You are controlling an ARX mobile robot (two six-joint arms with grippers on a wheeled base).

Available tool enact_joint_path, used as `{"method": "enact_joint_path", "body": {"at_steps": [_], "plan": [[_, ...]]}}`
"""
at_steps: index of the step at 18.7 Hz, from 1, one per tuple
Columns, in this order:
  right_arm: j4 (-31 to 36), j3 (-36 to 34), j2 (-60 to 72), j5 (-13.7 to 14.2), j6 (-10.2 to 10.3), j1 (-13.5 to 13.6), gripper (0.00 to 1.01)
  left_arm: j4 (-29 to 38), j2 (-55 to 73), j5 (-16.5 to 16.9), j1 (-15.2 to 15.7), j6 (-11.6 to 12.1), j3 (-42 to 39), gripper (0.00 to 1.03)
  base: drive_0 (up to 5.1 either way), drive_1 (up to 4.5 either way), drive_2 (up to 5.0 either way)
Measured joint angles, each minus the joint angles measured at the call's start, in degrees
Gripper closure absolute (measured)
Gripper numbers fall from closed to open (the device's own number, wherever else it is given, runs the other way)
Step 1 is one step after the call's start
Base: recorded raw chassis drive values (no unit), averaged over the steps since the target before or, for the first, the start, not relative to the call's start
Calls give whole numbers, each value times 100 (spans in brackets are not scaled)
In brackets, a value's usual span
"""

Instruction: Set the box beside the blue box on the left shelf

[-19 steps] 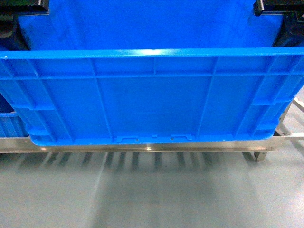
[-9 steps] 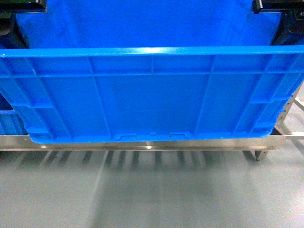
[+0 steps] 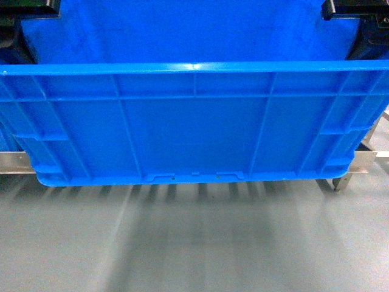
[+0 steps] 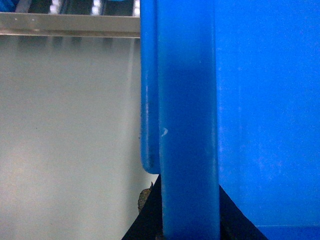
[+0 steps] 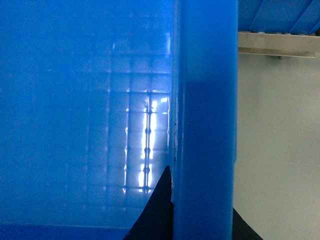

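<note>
Blue box (image 3: pixel 194 121) unlabelled, both claws gripping its side rims, left shelf (image 3: pixel 15 161) behind

box (image 3: pixel 194 121) cut off both sides, shelf (image 3: pixel 15 161) mostly hidden (perhaps behind it)

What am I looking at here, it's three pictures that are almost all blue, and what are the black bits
A two-armed wheeled robot is carrying a big blue box. The wide picture comes from its head camera, looking down over the box at a silver shelf and grey floor. The other two come from cameras on each wrist, pressed close to the box's rim. The black bits are the left gripper and right gripper; their jaws clamp the rim from both sides. The box's base hangs in front of the shelf edge.
</note>
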Motion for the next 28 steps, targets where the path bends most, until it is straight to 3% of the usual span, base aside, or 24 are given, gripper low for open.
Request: {"method": "enact_joint_path", "body": {"at_steps": [28], "plan": [[4,0,7,-2,-15,-2,94,0,4,-4,0,-2,-2,96,0,0,0]]}}
